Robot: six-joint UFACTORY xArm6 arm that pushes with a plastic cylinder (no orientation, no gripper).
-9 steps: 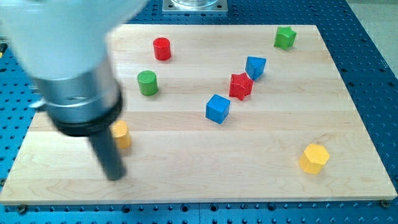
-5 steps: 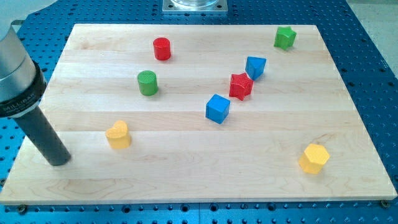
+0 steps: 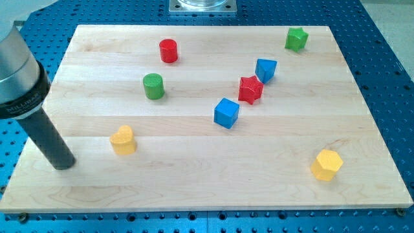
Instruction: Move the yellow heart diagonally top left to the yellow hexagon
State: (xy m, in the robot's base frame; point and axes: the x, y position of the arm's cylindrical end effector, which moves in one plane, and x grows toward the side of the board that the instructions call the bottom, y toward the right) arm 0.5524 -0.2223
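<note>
Barely moved since last frame: my tip (image 3: 63,166) crept slightly right, no fingers to report, just the rod. Small yellow heart block (image 3: 123,140) near-left, yellow hexagon block (image 3: 326,164) far off near-right. Risk: off-centre push spins heart off course

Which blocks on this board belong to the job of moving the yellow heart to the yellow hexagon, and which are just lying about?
Belong to the job:
yellow heart
yellow hexagon
my tip, to the view's left of the heart, apart from it

Just lying about:
red cylinder
green cylinder
blue cube
red star
second blue block
green star
</note>
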